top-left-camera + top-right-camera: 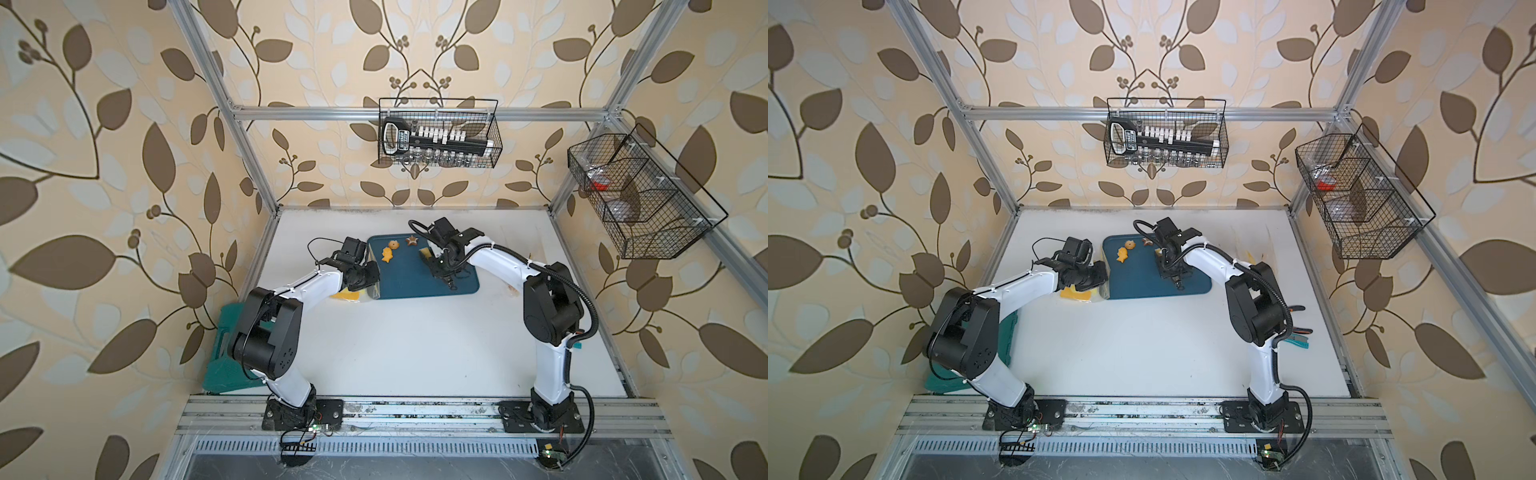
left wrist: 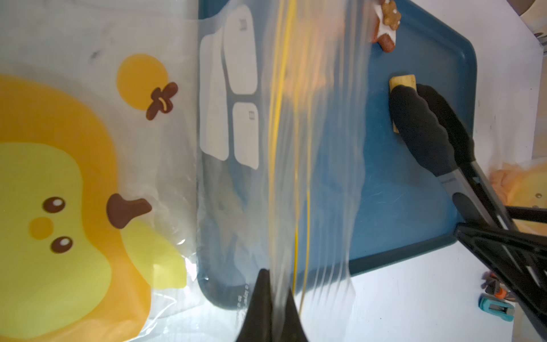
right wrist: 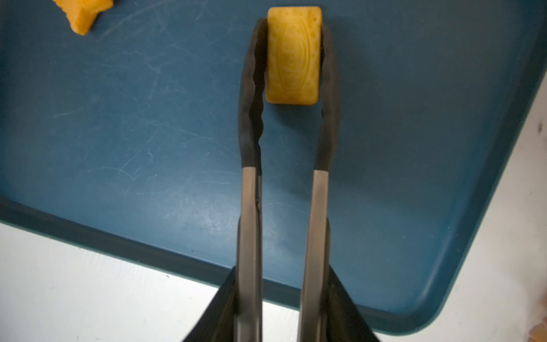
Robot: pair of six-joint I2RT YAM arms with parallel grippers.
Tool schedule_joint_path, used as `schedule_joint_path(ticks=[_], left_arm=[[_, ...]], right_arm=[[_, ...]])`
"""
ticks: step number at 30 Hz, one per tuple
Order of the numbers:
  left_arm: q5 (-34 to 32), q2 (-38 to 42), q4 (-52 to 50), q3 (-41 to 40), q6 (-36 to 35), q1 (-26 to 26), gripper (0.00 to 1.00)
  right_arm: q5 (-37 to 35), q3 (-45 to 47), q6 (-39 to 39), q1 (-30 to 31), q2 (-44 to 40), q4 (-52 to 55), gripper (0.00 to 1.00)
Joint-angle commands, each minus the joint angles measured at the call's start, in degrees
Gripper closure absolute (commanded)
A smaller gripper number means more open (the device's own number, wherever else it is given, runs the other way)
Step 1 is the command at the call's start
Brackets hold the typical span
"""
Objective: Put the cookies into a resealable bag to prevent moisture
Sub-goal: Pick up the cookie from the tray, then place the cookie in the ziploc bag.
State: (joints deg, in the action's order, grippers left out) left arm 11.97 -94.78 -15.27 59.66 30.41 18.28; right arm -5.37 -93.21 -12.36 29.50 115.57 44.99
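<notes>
Left hand (image 2: 275,308): only two black fingertips show in its wrist view, the rest cut off by the frame edge. They are pinched tight on the rim of the clear plastic zip bag with a yellow-orange duck print (image 2: 177,165). In both top views the wrist camera hides this hand and the arm covers most of the bag.

Bag film is glossy and creased, with thin yellow seal lines. Through it the cookies smear to an orange blur, shapes unreadable.

Right hand (image 3: 281,314): fingers clamp narrow on the steel arms of the metal tongs with black scalloped silicone tips (image 3: 250,207). The tips sit close against both long sides of the yellow rectangular embossed cookie (image 3: 293,56). Cannot tell if it is lifted.

Dark blue plastic tray with rounded corners (image 3: 118,133): matt, finely scratched. In a top view it lies upper centre on the white desk (image 1: 415,340).

Toward its upper edge are an orange fish-shaped cookie (image 1: 387,255), an orange flower-shaped cookie (image 1: 393,245) and a brown star-shaped cookie (image 1: 411,240).
</notes>
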Motion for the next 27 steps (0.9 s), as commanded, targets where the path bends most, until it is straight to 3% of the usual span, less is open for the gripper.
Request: schedule_joint_path(ticks=[1, 12, 18, 27], left_arm=[[0.2, -1.8, -2.6, 3.9, 0.5, -0.2, 1.0], [3.7, -4.2, -1.8, 5.4, 0.2, -0.2, 1.0], [5.3, -5.0, -1.6, 5.9, 0.1, -0.2, 1.0], [6.7, -5.5, -1.3, 5.9, -0.2, -0.2, 1.0]], right_arm=[[0.0, 1.2, 0.9, 0.2, -4.2, -0.4, 0.62], [4.7, 12.1, -0.1, 5.1, -18.1, -6.9, 0.68], [11.5, 13.1, -0.1, 8.3, -20.3, -9.6, 0.68], [16.2, 12.2, 0.3, 10.0, -19.2, -10.9, 0.69]])
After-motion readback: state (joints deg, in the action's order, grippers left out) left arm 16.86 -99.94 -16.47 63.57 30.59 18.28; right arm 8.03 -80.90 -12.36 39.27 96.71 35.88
